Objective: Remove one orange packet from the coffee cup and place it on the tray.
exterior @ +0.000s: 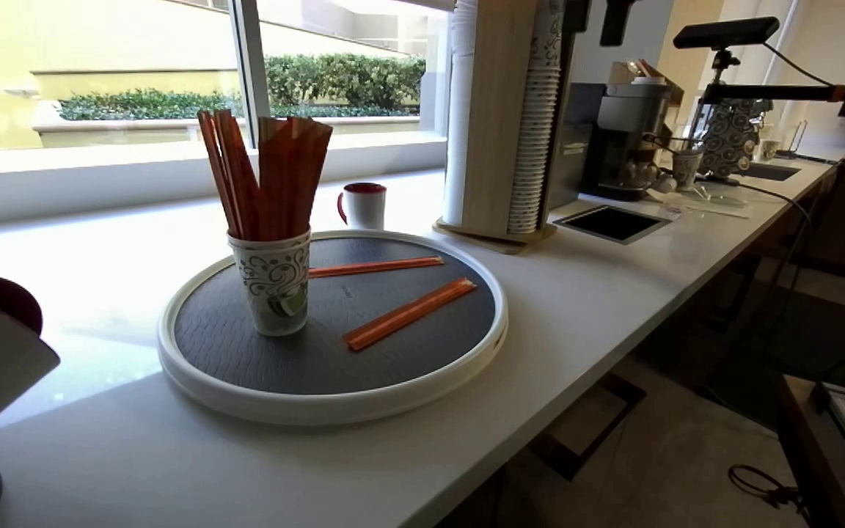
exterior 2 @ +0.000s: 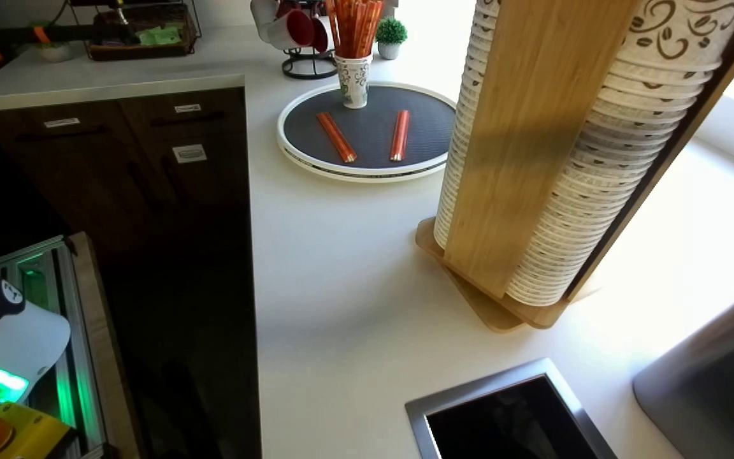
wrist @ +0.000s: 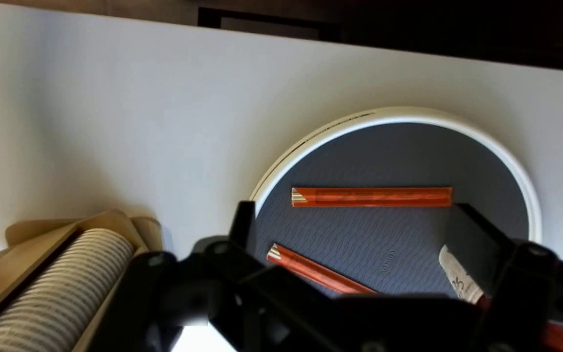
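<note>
The coffee cup (exterior: 276,286) stands upright on the tray, packed with several orange packets (exterior: 298,180) that rise above its rim. Cup (exterior 2: 354,84) and packets (exterior 2: 355,29) also show in an exterior view. The round tray (exterior: 334,412) has a white rim and dark grey surface. Two more orange packets lie flat on it, one nearer the counter edge (wrist: 369,197) and one slanted (wrist: 318,270). My gripper (wrist: 355,210) is open and empty in the wrist view, above the tray. Its right finger partly hides the cup (wrist: 460,276). Only one exterior view shows the gripper.
A tall wooden dispenser (exterior 2: 532,140) of stacked paper cups stands beside the tray. A white mug with red inside (exterior: 367,207) stands behind the tray. A mug rack (exterior 2: 306,60) and a small plant (exterior 2: 392,39) are near the cup. The counter edge (exterior: 576,396) runs along one side.
</note>
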